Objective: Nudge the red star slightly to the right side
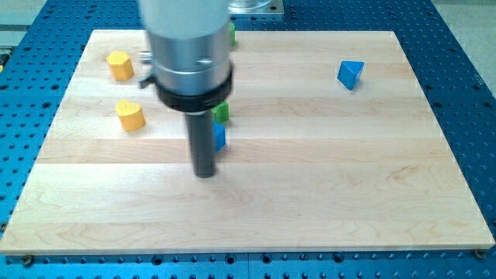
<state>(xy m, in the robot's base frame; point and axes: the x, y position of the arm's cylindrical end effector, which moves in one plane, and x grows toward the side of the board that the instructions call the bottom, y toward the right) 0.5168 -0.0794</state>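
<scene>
wooden board (349, 194) lies bare right of my tip (204, 175), beside a blue block (220, 137).

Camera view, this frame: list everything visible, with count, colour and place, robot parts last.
Wooden board: one, pale wood, fills most of the view, on a blue perforated table.
Yellow blocks: two, upper left; one near the board's top-left corner, one below it.
Blue block: one, upper right.
Green blocks: two, partly hidden behind the arm.
Blue block: one, partly hidden, right of the rod.
Red star: not visible.
My tip: one, dark, left of centre.
</scene>
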